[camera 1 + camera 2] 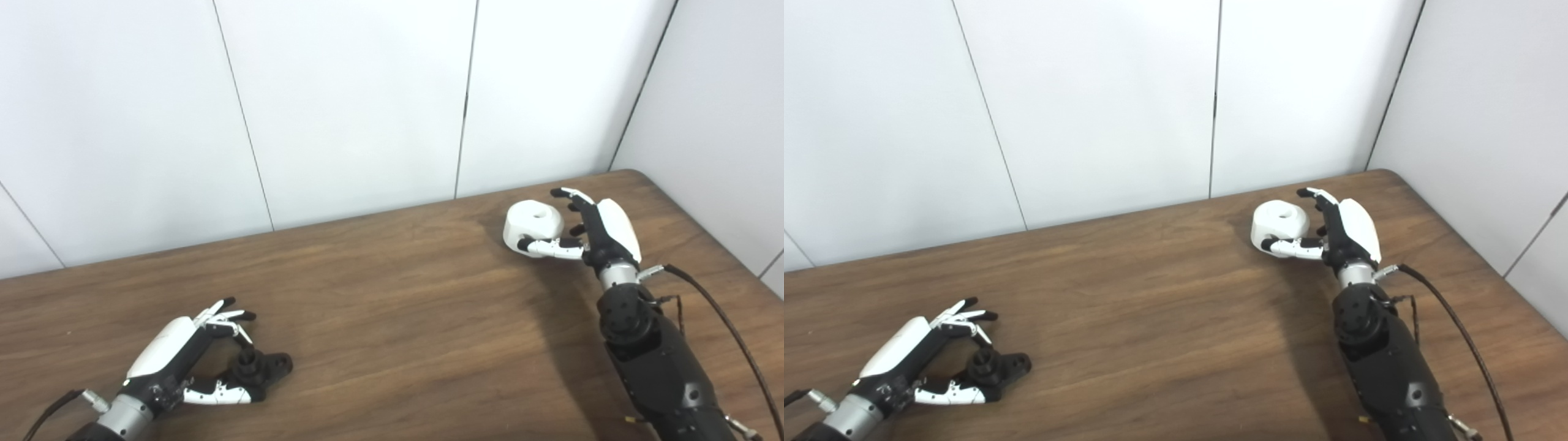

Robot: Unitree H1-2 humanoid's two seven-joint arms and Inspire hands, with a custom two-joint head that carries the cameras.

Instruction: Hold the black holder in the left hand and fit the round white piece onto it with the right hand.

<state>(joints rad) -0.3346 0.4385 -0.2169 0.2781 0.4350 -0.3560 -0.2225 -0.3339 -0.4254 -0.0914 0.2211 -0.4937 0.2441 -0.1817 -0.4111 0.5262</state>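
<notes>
left hand (184,361) around black holder (260,367), on table (392,318)

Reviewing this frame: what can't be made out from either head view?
- Whether the left hand truly grips the black holder: fingers hide contact, both views.
- Whether the right hand has closed on the round white piece: its far side is hidden.
- The holder's underside: out of sight.

Both head cameras look down and forward across the wooden table (392,294) toward the white panelled wall (343,104) at twelve o'clock, from moderate range. The right eye view sits slightly to the right, so everything appears shifted left. Both share the tabletop, the far corner at two o'clock, and both arms entering from six o'clock.
</notes>
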